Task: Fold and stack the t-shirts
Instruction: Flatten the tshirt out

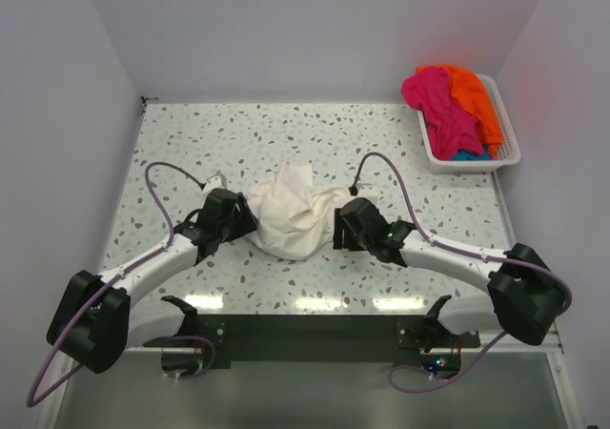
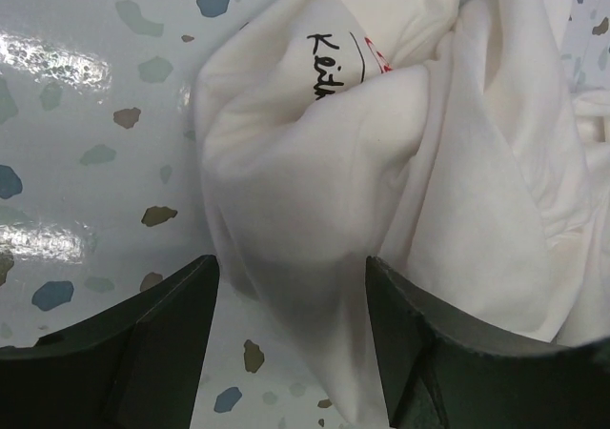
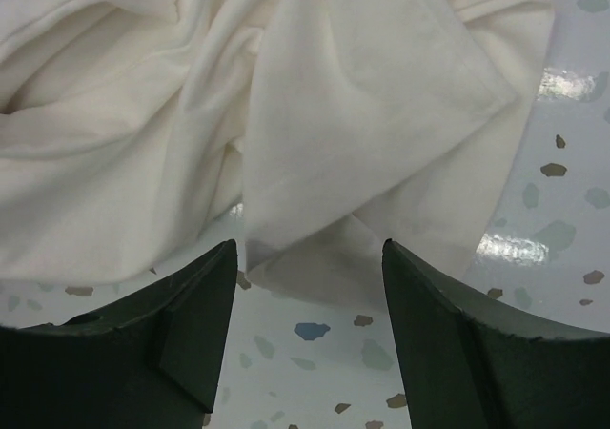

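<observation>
While the cream tee [image 1: 294, 221] lies bunched in a heap on the desk [image 1: 238, 133], it sits right between the two claws, most likely because each is after an edge to pull it flat before any fold. Left claw [image 2: 291, 276] is at one side of the heap, jaws spread partway. A plain fold lies between its fingers, with black handwriting and a bit of red print farther ahead, beyond the tips. The cloth seems to brush the inner face of one finger, but I see no pinch. Right claw [image 3: 310, 257] faces it from the other side, jaws spread partway, with a hemmed corner just ahead of its tips and barely into the gap, nothing gripped. Well beyond the right claw, a pink tee [image 1: 434, 105] and an orange tee [image 1: 472, 95] wait in the basket [image 1: 507, 129], so stacking looks not yet begun
</observation>
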`<state>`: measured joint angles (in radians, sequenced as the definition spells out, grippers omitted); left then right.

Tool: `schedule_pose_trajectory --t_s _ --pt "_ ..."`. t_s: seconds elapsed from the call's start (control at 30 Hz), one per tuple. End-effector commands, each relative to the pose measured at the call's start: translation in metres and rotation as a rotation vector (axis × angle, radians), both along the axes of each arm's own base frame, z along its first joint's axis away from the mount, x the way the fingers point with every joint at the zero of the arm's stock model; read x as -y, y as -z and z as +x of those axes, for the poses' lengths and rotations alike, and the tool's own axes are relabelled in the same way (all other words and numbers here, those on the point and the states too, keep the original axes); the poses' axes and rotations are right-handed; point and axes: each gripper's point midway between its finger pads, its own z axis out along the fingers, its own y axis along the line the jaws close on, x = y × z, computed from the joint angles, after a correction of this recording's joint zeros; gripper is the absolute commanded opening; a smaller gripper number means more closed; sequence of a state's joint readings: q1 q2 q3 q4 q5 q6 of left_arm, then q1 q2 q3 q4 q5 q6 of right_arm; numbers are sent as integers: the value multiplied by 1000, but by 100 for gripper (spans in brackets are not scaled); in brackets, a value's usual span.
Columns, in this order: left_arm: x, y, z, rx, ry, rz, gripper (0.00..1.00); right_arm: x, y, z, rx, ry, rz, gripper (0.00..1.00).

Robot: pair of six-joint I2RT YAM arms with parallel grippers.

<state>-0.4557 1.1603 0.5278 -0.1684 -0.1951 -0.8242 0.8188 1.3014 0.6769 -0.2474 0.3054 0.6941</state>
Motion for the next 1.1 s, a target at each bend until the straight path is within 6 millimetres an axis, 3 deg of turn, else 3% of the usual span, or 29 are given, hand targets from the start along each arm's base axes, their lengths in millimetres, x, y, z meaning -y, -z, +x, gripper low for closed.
schedule_pose_trajectory --t_s 0.0,0.13,0.23,0.33,0.4,0.43,0.5,0.57,0.6,0.7,0.73,0.9,0.93,1.07 --pt "1 -7 16 68 -45 -35 68 -27 -24 24 99 24 64 66" --pt "0 -6 19 80 -62 -32 66 -34 -18 28 93 17 61 66" --pt "-1 -6 25 93 -73 -31 56 -36 -14 30 95 16 56 65" --pt "-2 -5 29 93 -84 -19 33 -38 -9 35 93 18 36 63" --pt "3 -12 38 123 -85 -37 25 -39 -5 37 88 17 18 59" --pt "4 -13 39 124 -84 -37 20 -39 -5 37 86 16 11 44" --pt "5 -22 44 137 -88 -36 8 -37 -9 40 98 22 -3 30" --pt "4 -34 49 149 -94 -29 0 -31 -18 44 120 34 -21 6" --pt "3 -41 48 156 -94 -25 0 -28 -25 45 135 42 -23 0" --pt "-1 -71 53 195 -108 -13 0 -13 -57 52 193 70 -30 0" --pt "-3 -90 59 230 -125 -10 0 -3 -74 52 218 89 -19 0" --pt "-22 -146 53 298 -175 28 0 38 -153 58 364 170 11 0" --pt "-25 -167 54 337 -193 20 0 50 -168 59 381 195 14 0" --pt "-40 -221 45 432 -230 23 0 87 -238 47 517 256 63 0"
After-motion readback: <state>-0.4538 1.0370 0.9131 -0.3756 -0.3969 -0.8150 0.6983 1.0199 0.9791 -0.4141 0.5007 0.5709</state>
